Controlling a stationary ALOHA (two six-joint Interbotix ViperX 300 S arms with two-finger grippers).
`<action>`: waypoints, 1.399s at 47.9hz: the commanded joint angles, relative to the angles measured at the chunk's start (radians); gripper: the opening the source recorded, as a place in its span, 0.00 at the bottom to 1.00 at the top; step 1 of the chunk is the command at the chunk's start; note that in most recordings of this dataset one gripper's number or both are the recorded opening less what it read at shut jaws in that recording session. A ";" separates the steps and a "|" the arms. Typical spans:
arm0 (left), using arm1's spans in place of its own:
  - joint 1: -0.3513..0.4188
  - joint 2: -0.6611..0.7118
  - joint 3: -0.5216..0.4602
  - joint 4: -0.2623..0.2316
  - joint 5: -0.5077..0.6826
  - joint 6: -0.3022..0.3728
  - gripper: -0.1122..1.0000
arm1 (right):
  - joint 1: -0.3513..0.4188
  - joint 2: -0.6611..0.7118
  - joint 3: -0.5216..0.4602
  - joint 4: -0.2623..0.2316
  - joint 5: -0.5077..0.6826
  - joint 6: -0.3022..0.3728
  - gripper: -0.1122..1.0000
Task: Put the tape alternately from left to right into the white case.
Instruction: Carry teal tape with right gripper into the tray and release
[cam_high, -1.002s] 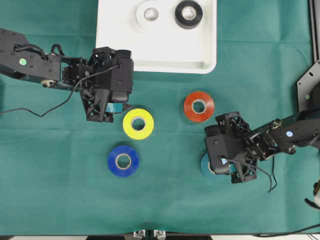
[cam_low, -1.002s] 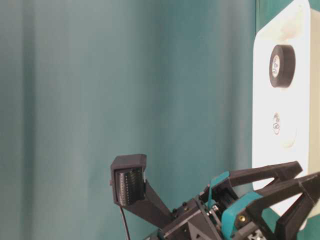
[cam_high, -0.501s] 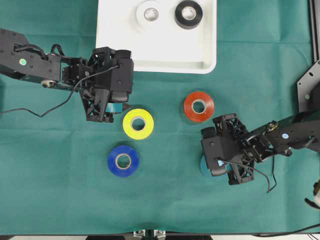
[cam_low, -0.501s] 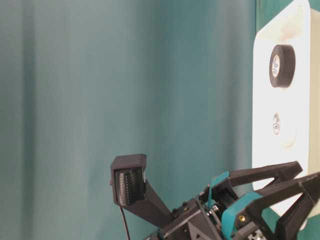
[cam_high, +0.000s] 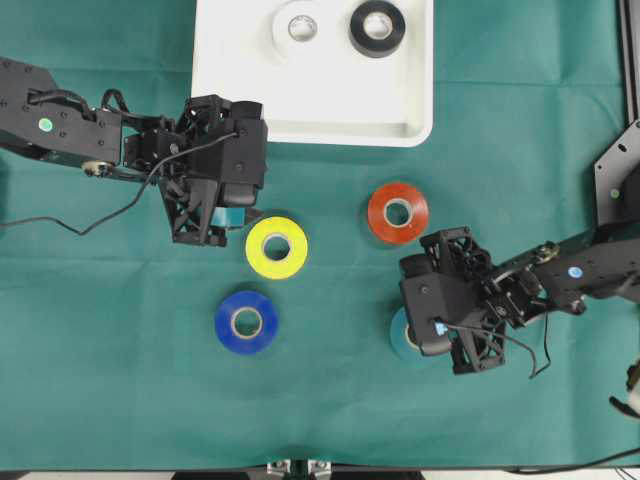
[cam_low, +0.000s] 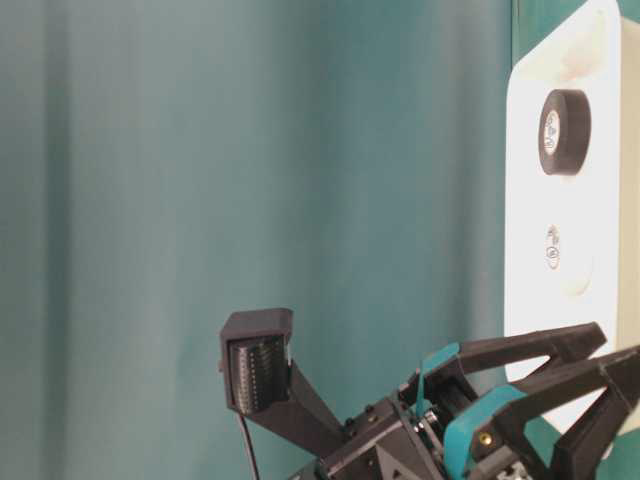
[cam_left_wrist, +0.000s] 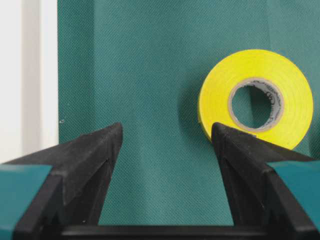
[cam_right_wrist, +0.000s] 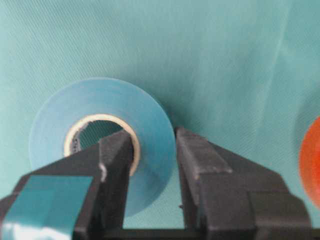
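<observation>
The white case (cam_high: 315, 100) lies at the top of the overhead view and holds a white tape (cam_high: 300, 30) and a black tape (cam_high: 377, 28). On the green cloth lie a yellow tape (cam_high: 276, 247), a blue tape (cam_high: 246, 322) and a red tape (cam_high: 398, 213). My right gripper (cam_right_wrist: 152, 145) is shut on a teal tape (cam_right_wrist: 150, 120), one finger in its hole and the other outside the ring wall. From overhead, the teal tape (cam_high: 400, 337) shows at the right gripper (cam_high: 425, 330). My left gripper (cam_left_wrist: 165, 132) stands open over bare cloth, just left of the yellow tape (cam_left_wrist: 290, 100).
A black frame bracket (cam_high: 615, 180) stands at the right edge of the table. The table-level view shows the white case (cam_low: 560, 330) on the right with the black tape (cam_low: 563, 132) in it. Green cloth covers the whole table.
My right gripper has closed on the teal tape and shifted a little to the left, and the tape moved left with it. The left arm has not moved.
</observation>
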 joint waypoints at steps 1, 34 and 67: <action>-0.008 -0.014 -0.014 -0.002 -0.005 0.000 0.96 | -0.006 -0.057 -0.028 -0.012 0.026 0.000 0.33; -0.035 -0.014 -0.003 -0.002 -0.006 0.002 0.96 | -0.339 -0.106 -0.126 -0.184 0.078 -0.005 0.33; -0.067 -0.012 -0.002 -0.002 -0.012 0.002 0.96 | -0.595 0.028 -0.225 -0.344 0.031 -0.011 0.33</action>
